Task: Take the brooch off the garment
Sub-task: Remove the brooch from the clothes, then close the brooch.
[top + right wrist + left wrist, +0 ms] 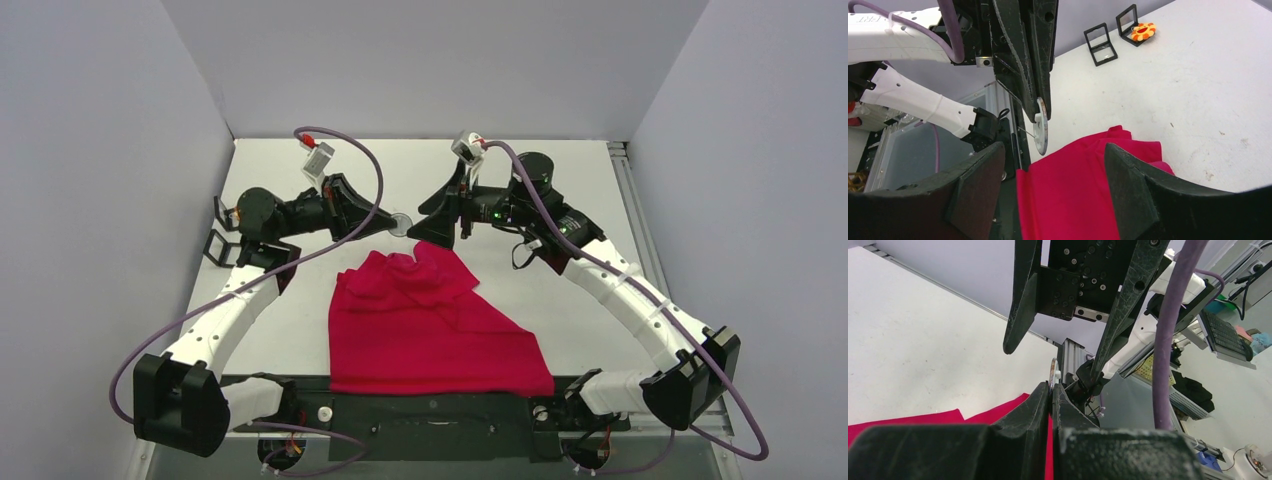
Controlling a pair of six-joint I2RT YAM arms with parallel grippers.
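The brooch (1041, 127) looks free of the shirt. The little disc is pinched tight in the left pincer (1050, 390), high above the bunched end of the red T-shirt (430, 330), which lies under both pincers. The right pincer (1054, 149) faces it with jaws gaping and holds nothing. I'd hold that pinch firm and carry it sideways over bare tabletop (560, 180) before letting go.

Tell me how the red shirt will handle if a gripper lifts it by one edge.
Probably floppy: the red shirt lies rumpled in folds at its far end, so it should drape and sag. Likely light, being thin cloth lying flat on the table. Pushed, it would probably bunch rather than slide whole.
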